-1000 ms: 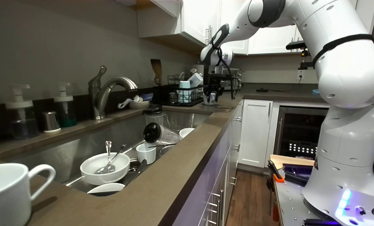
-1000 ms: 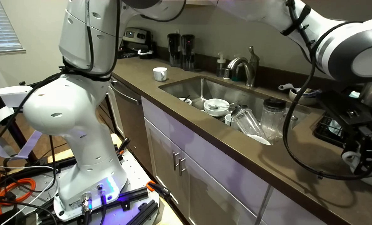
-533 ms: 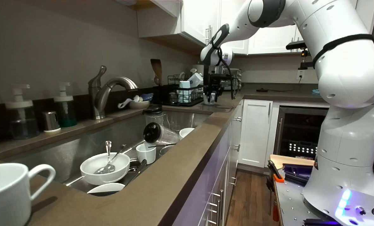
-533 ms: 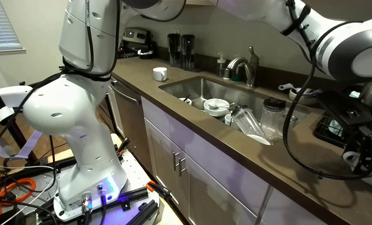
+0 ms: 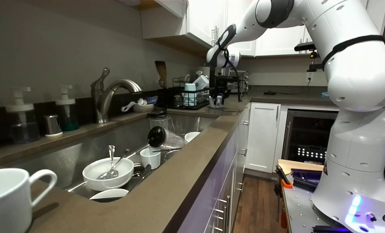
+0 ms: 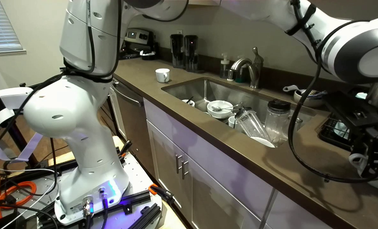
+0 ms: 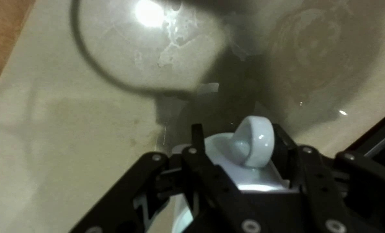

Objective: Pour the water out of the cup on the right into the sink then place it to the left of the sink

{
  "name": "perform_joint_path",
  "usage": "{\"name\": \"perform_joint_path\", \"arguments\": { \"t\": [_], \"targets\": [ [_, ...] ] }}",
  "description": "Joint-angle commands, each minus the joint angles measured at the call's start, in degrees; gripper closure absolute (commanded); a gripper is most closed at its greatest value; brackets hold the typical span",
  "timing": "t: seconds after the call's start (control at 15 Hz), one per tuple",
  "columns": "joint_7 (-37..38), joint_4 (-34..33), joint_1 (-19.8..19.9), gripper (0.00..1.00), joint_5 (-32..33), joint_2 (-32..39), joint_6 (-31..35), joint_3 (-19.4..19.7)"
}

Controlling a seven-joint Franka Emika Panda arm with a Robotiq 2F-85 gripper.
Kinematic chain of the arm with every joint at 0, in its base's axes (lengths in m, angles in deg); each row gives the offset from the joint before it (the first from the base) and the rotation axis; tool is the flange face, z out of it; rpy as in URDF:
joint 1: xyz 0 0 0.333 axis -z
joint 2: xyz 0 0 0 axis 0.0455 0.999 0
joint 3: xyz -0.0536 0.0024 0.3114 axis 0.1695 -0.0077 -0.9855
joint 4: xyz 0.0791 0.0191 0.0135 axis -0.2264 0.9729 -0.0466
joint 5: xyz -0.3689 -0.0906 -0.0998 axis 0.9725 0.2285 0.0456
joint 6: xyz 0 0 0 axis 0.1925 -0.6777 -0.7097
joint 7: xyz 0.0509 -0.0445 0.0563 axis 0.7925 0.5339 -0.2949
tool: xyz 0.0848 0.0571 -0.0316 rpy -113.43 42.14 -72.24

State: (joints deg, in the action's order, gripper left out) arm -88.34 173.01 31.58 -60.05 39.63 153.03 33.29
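White mug [image 7: 247,174] upright on surface [image 7: 98,155], right of sink [image 6: 236,95]. Tool [image 7: 238,129] unclenched, fingers [image 7: 197,136] astride loop handle [image 7: 263,142], gap on one side. Handle presumably chosen as slim grip, good for controlled pour later.

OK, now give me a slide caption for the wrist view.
Open claw straddling the handle of a white mug over a wet-looking countertop.

On the counter [image 6: 208,127], the cup [image 5: 215,103] right of the sink [image 6: 233,93], a mug [image 6: 162,75] left
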Motion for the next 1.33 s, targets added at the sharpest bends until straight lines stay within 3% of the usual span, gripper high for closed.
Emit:
{"name": "perform_joint_path", "arguments": {
  "t": [0.0, 0.27, 0.47, 1.27],
  "targets": [
    [0.6, 0.2, 0.1, 0.62, 0.2, -0.9, 0.6, 0.0],
    [0.6, 0.3, 0.1, 0.88, 0.1, -1.0, 0.6, 0.0],
    [0.6, 0.3, 0.1, 0.98, 0.1, -1.0, 0.6, 0.0],
    [0.2, 4.2, -0.3, 0.95, 1.4, -5.1, 0.2, 1.2]
  ]
}}
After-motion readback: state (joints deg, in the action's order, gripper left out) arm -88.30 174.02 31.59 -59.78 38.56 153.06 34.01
